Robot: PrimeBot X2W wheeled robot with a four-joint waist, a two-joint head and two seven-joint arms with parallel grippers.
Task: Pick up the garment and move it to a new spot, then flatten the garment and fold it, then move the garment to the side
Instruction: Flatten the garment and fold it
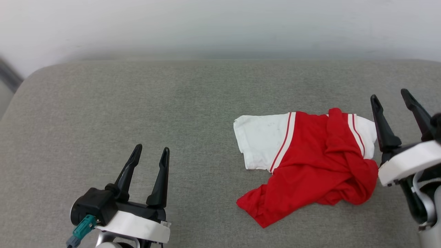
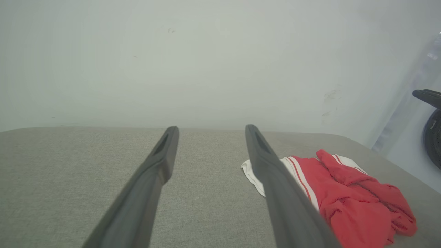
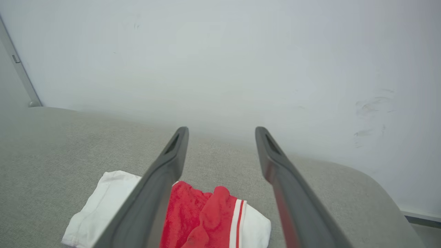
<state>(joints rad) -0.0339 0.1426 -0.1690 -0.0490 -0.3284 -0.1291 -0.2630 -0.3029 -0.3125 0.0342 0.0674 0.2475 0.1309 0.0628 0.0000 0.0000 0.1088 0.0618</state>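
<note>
The garment, a red shirt with white sleeves and red-and-white striped trim, lies crumpled on the right half of the grey cushioned surface. My right gripper stands open just right of the garment, above it, with nothing between its fingers. In the right wrist view the garment lies below and between the open fingers. At the lower left my left gripper is open and empty, well left of the garment. The left wrist view has the garment to the right of its open gripper.
A pale wall runs behind the grey surface. The surface's rounded corners show at the far left and in the right wrist view. A dark round object stands off the surface's right side in the left wrist view.
</note>
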